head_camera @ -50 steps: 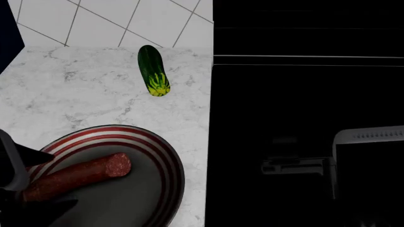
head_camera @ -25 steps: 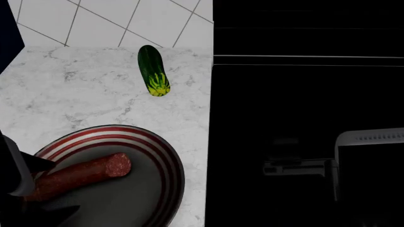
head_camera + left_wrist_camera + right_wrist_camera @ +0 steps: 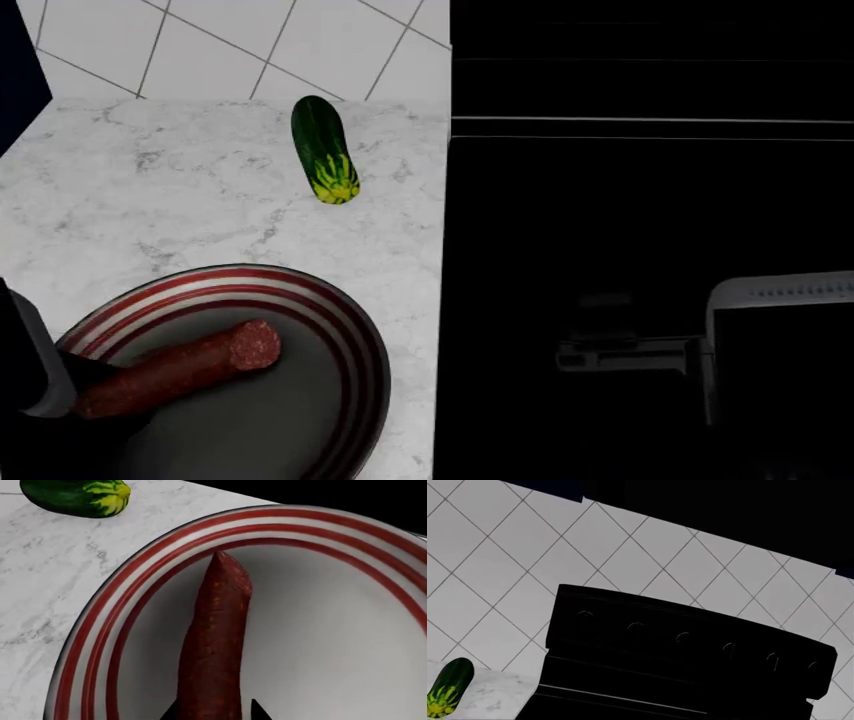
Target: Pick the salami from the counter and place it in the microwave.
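**Left claw closing around the salami on the striped plate**

The salami [image 3: 180, 368] is lying on the red-ringed plate [image 3: 350, 330] at the lower left of the head view, its speckled pink cut end pointing up and to the right. The plate is sitting on the marble counter [image 3: 174, 190], running off the bottom edge of the frame, so its near rim is cut off. The left gripper [image 3: 60, 395] is showing only as a dark shape at the frame's lower-left corner, covering the salami's far end.

In the left wrist view, two dark fingertips [image 3: 257, 711] are peeking in at the bottom edge, one on each side of the salami [image 3: 217, 645] and right against it (only the very tips are in frame, so whether they are truly squeezing cannot be told). The plate's rim [image 3: 100, 625] is sweeping around it there.

The cucumber [image 3: 322, 150] is resting well apart, near the tiled wall [image 3: 227, 40] at the top of the head view.

The right half of the head view is sitting almost black; a pale, blocky shape at the lower right is the right claw. The right wrist view is showing a dark stove [image 3: 687, 660] against diamond tiles, its knobs barely readable.
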Motion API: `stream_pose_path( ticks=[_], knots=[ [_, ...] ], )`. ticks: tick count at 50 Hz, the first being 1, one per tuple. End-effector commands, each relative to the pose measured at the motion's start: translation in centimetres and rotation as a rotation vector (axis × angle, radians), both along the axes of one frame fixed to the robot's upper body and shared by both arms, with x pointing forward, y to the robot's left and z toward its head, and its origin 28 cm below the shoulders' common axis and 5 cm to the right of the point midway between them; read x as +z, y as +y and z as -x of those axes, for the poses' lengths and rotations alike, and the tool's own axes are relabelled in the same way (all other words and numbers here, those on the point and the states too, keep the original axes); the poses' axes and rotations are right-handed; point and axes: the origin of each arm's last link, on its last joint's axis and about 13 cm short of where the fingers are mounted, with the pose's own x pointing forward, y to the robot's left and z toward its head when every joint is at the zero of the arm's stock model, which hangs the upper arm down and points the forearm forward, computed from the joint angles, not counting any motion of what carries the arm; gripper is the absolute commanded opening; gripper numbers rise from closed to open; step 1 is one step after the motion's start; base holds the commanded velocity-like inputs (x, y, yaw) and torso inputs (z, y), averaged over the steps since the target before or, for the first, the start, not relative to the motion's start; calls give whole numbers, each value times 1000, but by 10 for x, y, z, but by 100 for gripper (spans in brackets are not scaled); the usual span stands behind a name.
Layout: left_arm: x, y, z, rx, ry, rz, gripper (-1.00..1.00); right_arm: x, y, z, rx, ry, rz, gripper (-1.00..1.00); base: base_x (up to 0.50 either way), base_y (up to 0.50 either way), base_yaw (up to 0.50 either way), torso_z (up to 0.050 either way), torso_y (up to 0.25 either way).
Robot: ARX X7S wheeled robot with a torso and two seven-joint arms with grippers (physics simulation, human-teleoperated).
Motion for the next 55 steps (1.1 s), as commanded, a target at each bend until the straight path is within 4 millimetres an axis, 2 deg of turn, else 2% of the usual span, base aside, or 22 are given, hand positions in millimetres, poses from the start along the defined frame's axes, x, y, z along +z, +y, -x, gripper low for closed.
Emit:
stream_pose_path(
  ticks=[1, 13, 24, 32, 43, 55],
  knots=[
    [-3, -1, 0, 6, 4, 3, -100, -1, 0, -1, 3, 3, 1, 100, 0, 0, 0, 0, 0],
    [0, -1, 0, 2, -14, 18, -100, 0, 0, 1, 0, -1, -2, 100, 0, 0, 0, 0, 0],
    [20, -8, 1, 41, -144, 140, -100, 1, 1, 1, 5, -9, -5, 100, 0, 0, 0, 0, 0],
    [23, -12, 5, 65, -193, 208, -100, 3, 0, 3, 4, -19, -7, 100, 0, 0, 0, 0, 0],
    [21, -21, 15, 178, -227, 354, -100, 4, -1, 4, -2, -30, -10, 100, 0, 0, 0, 0, 0],
    [26, -37, 13, 344, -283, 447, -100, 4, -1, 4, -3, -31, -14, 100, 0, 0, 0, 0, 0]
  ],
)
